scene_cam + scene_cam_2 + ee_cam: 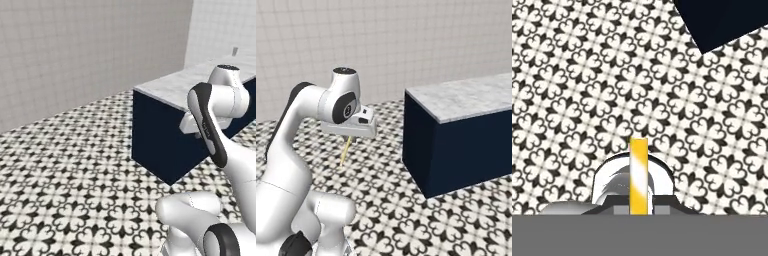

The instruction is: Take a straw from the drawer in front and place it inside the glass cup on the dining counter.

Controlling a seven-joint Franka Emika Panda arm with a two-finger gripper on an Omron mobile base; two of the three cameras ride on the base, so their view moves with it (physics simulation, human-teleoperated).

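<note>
A white robot arm holds its gripper (349, 141) out over a black-and-white patterned tile floor (381, 200), pointing downward. The two fingers are pressed in on the straw (345, 152), a very thin, straight, pale yellow stick; in the right base view it hangs below the fingers and slants slightly away from plumb, its lower end free in the air above the tiles. In the hand view the straw (638, 175) rises from between the fingers as a yellow band with paler diagonal stripes, and most of its length lies beyond them.

The dining counter (466, 97), with a white-grey marbled top and a navy-blue base, stands well off to one side of the fingers and reaches about as high as they do. In the left base view a small greyish object at the far end of the counter (170, 87) may be the glass cup (234, 51), but it is too small to be sure.

The straw is probably very light, narrow and smooth, so it could swivel or slip in the pinch, and a hard squeeze might crush it. The present hold near its upper end seems sensible, since it leaves a long free length to lower into a cup
</note>
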